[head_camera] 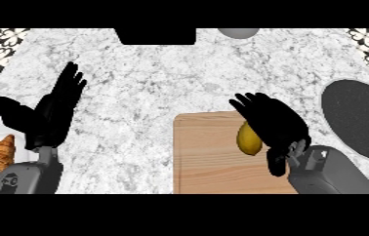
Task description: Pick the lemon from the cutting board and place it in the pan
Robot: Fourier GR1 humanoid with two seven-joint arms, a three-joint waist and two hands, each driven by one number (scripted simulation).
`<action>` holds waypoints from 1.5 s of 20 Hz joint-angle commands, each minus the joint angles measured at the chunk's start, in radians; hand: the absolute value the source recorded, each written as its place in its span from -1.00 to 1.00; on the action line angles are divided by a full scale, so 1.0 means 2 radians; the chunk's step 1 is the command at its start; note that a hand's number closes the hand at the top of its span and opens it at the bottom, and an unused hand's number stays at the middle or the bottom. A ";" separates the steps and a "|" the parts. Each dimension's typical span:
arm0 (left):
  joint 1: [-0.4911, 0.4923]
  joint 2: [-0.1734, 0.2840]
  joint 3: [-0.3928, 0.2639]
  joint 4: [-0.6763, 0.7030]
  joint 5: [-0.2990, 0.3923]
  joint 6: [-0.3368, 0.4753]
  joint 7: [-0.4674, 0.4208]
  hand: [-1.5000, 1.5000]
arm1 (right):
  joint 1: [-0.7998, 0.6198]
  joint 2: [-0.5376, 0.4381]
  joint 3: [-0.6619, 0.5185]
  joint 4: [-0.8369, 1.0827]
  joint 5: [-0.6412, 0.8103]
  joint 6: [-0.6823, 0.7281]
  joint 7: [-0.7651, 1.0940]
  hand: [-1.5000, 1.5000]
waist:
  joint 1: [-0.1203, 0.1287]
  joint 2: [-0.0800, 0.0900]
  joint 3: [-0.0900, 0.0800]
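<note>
Lemon on cutting board — right robot hand open beside it, not yet grasping it

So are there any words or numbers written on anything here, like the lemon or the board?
Only a small logo-like mark on the left robot forearm: no words, numbers or signs show on the lemon, the cutting board, the pan, the counter or either hand.
</note>
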 commanded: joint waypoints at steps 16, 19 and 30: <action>0.027 -0.048 -0.005 -0.020 -0.044 -0.008 -0.001 0.00 | -0.017 0.077 -0.035 0.168 0.109 -0.060 -0.123 -1.00 | 0.001 0.000 0.000; -0.005 -0.041 0.028 0.044 -0.032 -0.031 -0.047 0.00 | 0.027 0.080 -0.028 0.117 0.120 -0.032 -0.109 -1.00 | -0.003 0.000 0.000; -0.020 -0.045 0.030 0.023 -0.049 -0.023 -0.004 0.00 | 0.001 0.101 -0.029 0.252 0.177 -0.151 -0.235 1.00 | 0.000 0.000 0.000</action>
